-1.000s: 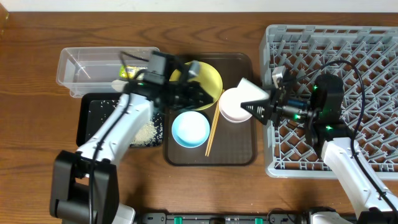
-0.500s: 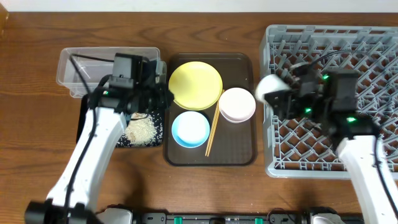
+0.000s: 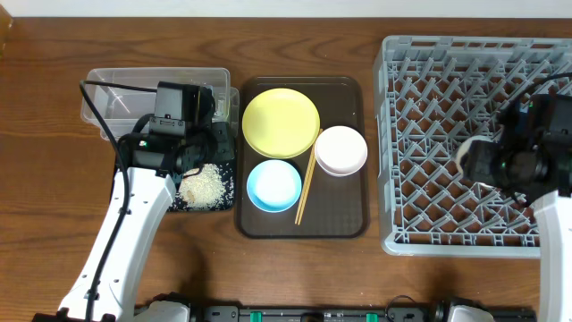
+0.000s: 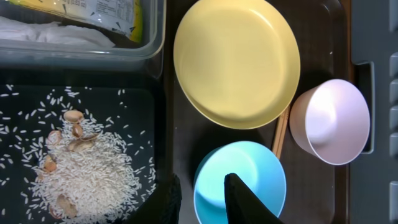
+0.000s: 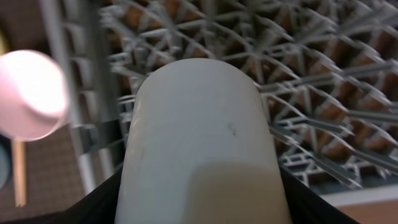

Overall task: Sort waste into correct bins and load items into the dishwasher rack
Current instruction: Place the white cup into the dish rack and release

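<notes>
Movement on both sides shows overhead. The small white cup (image 3: 468,156) now hangs over the right-hand middle of the dishwasher rack (image 3: 420,63), held in the right jaws. A second ago it was out beside the white bowl (image 3: 340,150) on the brown serving tray (image 3: 344,224). The left arm (image 3: 134,215) has drawn back from the yellow plate (image 3: 280,122) and now stands over the black tray (image 3: 121,165), just below the clear tub (image 3: 107,98), with the rice scraps (image 3: 204,186) heaped under it. The plate, white bowl, light blue bowl (image 3: 273,185) and chopsticks (image 3: 306,186) are all on the serving tray, none of them on the bare counter (image 3: 54,54).

From the left wrist, the jaws are parted and hold nothing. The snack wrapper (image 4: 102,11) lies inside the tub and the rice lies in the black tray, so the waste looks sorted.

From the right wrist, the jaws are clamped on the cup, which fills the view with the rack's lattice just behind it. I judge the cup is about ready to set down among the pegs. Four items remain to load.
</notes>
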